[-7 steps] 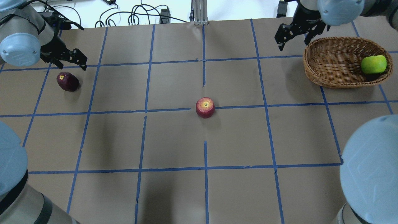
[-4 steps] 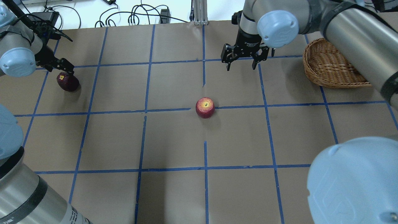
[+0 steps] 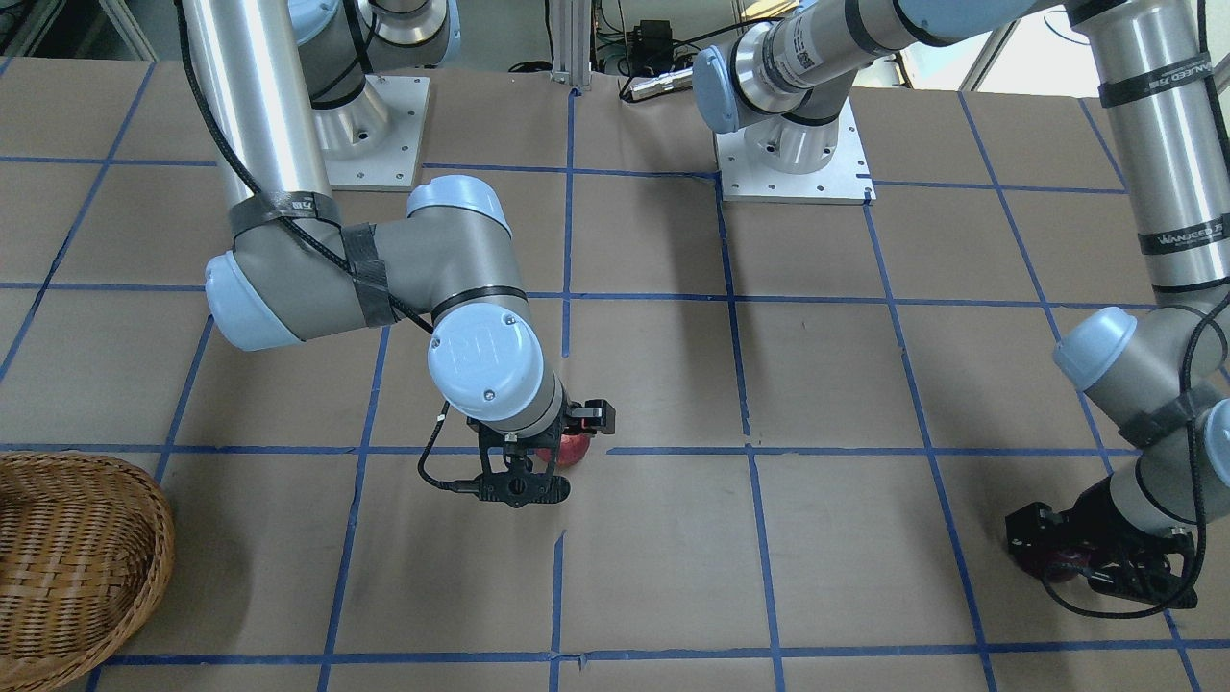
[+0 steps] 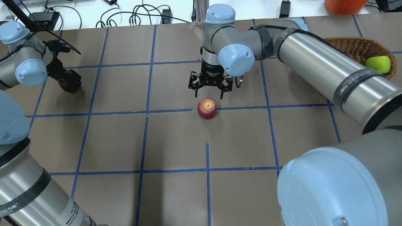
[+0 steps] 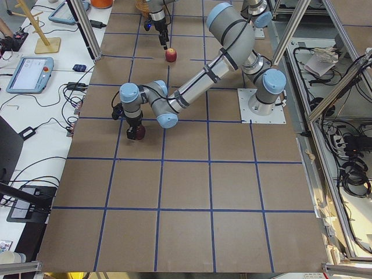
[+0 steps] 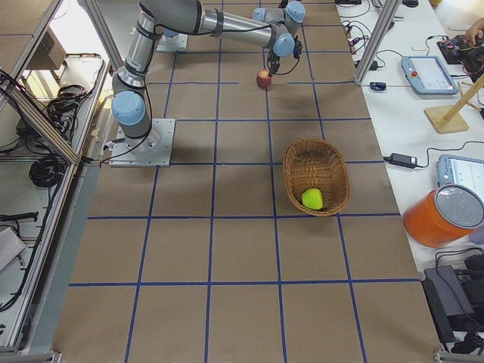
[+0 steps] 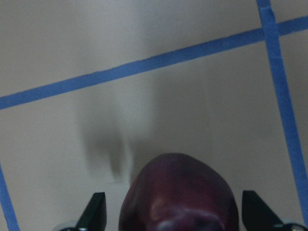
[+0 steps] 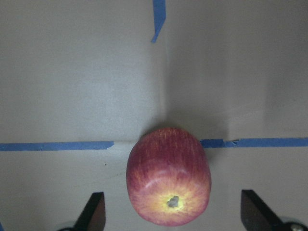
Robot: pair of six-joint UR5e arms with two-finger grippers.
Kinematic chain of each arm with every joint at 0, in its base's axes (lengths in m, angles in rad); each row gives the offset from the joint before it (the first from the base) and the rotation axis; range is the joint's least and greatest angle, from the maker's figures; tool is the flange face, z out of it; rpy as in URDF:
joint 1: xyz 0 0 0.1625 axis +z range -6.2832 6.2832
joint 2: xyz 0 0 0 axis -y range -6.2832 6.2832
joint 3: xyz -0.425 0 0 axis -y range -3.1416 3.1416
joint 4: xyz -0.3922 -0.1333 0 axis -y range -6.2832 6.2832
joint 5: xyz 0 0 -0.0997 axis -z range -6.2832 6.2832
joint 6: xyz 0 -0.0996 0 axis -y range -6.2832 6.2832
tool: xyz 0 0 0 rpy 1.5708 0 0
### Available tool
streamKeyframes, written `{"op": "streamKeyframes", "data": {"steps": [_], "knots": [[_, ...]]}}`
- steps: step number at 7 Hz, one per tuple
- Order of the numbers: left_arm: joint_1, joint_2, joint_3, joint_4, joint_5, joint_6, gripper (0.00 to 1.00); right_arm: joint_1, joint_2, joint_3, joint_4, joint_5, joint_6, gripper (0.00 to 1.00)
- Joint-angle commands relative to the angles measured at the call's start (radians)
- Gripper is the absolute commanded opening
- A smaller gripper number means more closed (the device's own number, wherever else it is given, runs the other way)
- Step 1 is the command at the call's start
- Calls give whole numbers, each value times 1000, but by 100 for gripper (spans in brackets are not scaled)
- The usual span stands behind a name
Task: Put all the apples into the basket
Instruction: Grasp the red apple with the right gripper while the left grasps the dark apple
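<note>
Wicker basket (image 4: 351,47), oval and woven, holds the smooth green apple (image 4: 377,64). The right gripper (image 4: 208,94) hangs wide open over the round red apple (image 4: 207,108) mid-table. The left gripper (image 7: 175,209), equally spread, straddles the maroon apple (image 7: 178,187) without touching it.

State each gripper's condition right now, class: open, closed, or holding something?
Left gripper: open, jaws either side of the maroon apple.
Right gripper: open, near the red apple, holding nothing.

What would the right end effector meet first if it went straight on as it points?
Probably the red apple: the wrist view shows it centred within the open right end effector. How far above it hangs is unclear.
</note>
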Motion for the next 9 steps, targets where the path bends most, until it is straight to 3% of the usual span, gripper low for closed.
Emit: {"op": "streamKeyframes", "data": {"steps": [1,2,4,5,6,8,9], "knots": [[-18,15,4,-39,53,-34,41,6,34,23,-16,4,9,100],[-27,39,6,-115,53,-81,31,6,37,40,-16,5,8,100],[-142,153,-31,-253,48,-292,31,24,37,81,-17,8,9,100],[-232,200,-64,-265,53,-401,31,27,34,77,-46,8,32,60],[-315,230,-100,-260,38,-545,31,27,39,75,-93,4,72,1],[-453,260,-152,-246,19,-783,31,10,8,56,-97,-13,74,0],[-505,264,-163,-240,18,-875,31,-25,-37,37,-86,-68,66,0]]}}
